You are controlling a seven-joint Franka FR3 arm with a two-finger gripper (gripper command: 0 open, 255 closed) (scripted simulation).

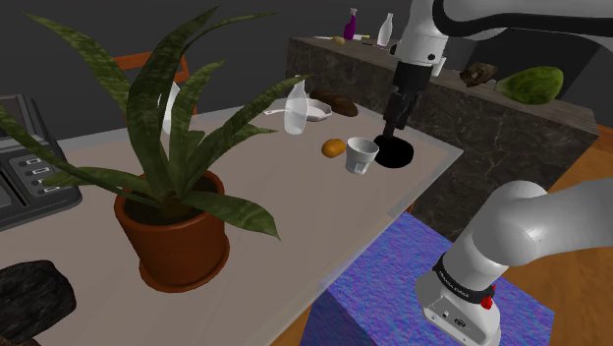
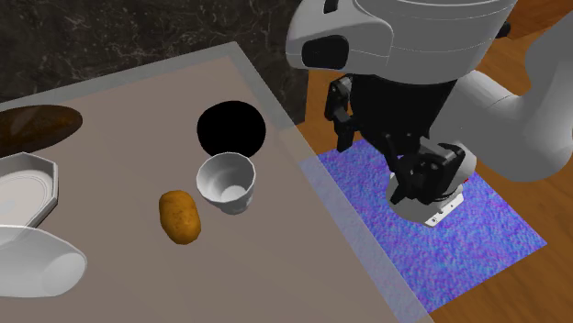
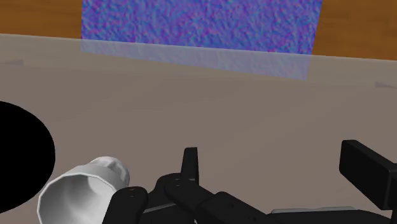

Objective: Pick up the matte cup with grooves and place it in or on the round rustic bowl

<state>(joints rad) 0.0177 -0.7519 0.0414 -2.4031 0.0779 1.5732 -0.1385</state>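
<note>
Standing upright on the tabletop (image 1: 314,197), the white grooved cup (image 2: 226,182) sits just beside the bowl (image 2: 231,128), with its mouth upward and showing a white interior. The bowl is drawn flat black, so its contents cannot be told.

Obstructions near the cup:
- One potato (image 2: 180,217) lies close on the side away from the bowl, which puts the cup between the two.
- One white angular dish (image 2: 23,188), one clear bottle (image 1: 296,108) and one brown loaf-like item (image 2: 37,124) lie further along the tabletop, well apart from the cup.
- One terracotta pot (image 1: 177,246) holds one long-leaved plant (image 1: 167,118) and stands toward the shoulder view's left, well away from the cup.

The tool (image 1: 395,133) hangs above the tabletop to one side of the bowl. In the wrist view its fingers (image 3: 189,164) stand wide apart and grasp nothing, and the cup is outside them, beside one finger.

Behind, a dark stone tabletop (image 1: 491,128) carries two bottles, one purple (image 1: 352,25) and one white (image 1: 386,29), plus one green rounded object (image 1: 530,84).

The stand (image 1: 393,285) has a blue-violet top next to the tabletop's edge.
</note>
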